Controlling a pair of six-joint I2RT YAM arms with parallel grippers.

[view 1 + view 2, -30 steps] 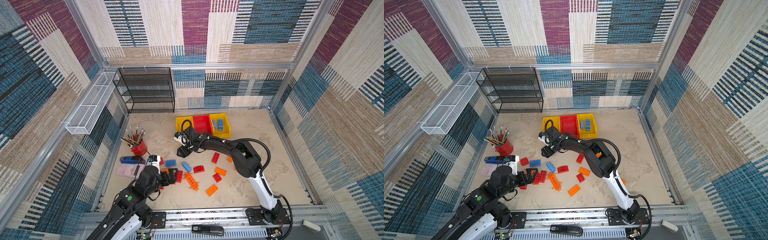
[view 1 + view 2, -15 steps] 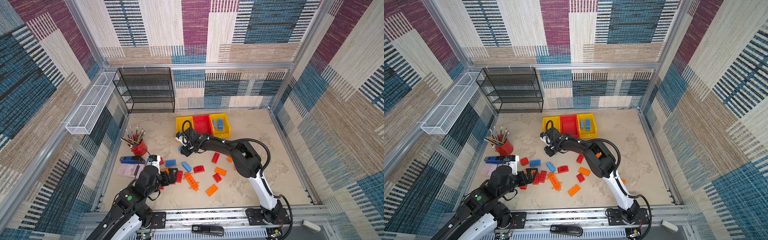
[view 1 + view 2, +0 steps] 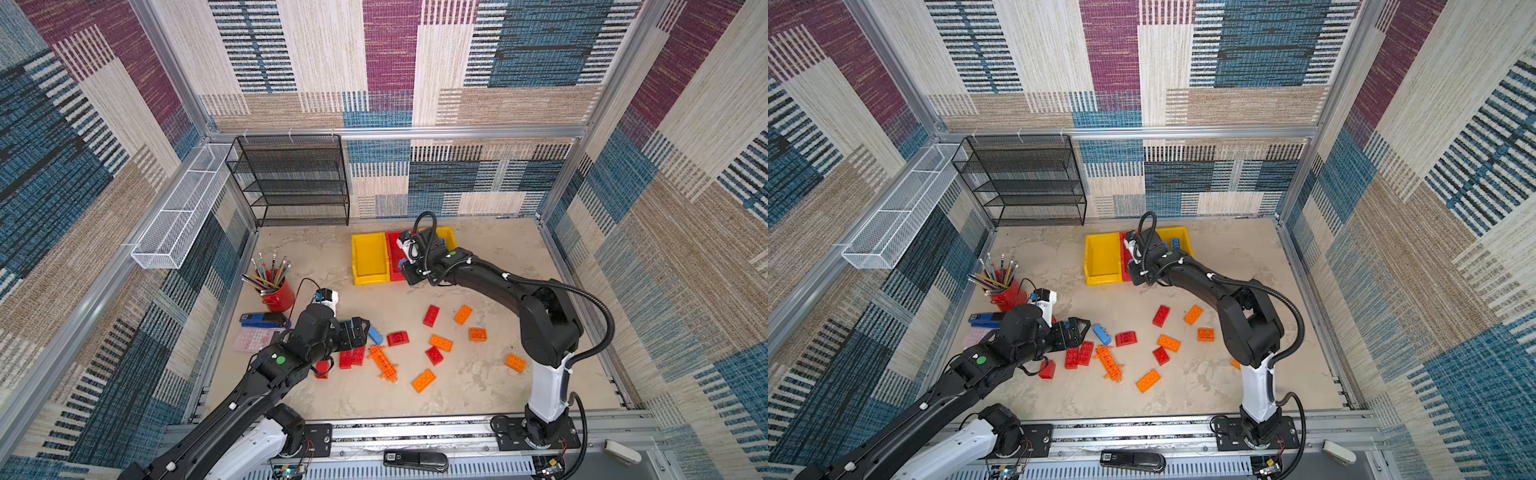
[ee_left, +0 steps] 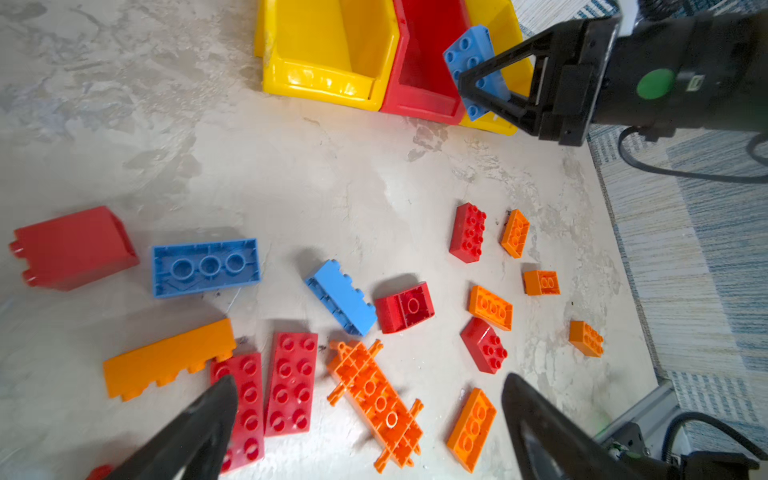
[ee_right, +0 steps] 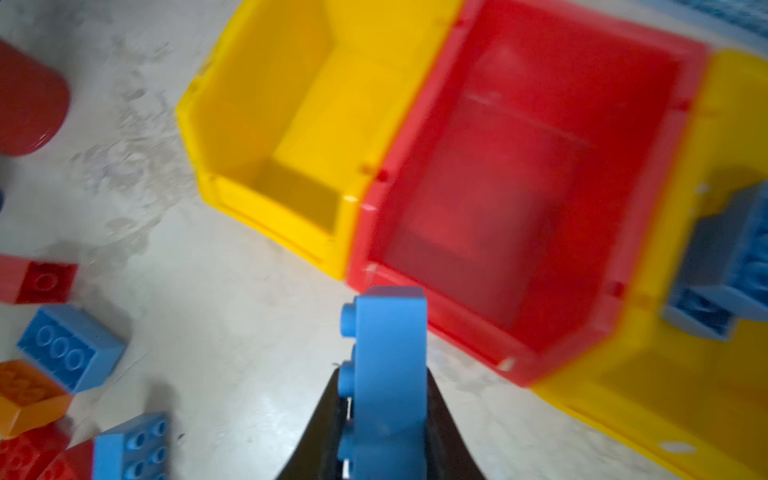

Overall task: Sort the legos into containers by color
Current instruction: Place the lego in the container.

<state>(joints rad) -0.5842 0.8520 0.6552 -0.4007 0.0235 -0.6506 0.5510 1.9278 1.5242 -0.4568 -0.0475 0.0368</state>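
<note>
The blue brick [image 5: 388, 365] is clamped on edge between my right fingers [image 5: 451, 440], studs facing sideways. It hangs above the desk [image 5: 232, 316] just at the front lip of the red bin [image 5: 540, 166]. That bin stands in a row between two yellow ones. One is the yellow bin nearer the pencil cup [image 3: 368, 259]. The other yellow bin [image 5: 665, 395] has blue bricks [image 5: 727, 266] lying in it.

My left fingers [image 4: 199, 428] are spread wide with nothing between them and hover low over the loose bricks. Directly below them lies the orange holed plate [image 4: 376, 399], beside two long red bricks [image 4: 291, 384]. More red, orange and blue bricks are scattered around on the desk. The red pencil cup [image 3: 279, 293] and blue stapler [image 3: 264, 320] sit near my left arm.
</note>
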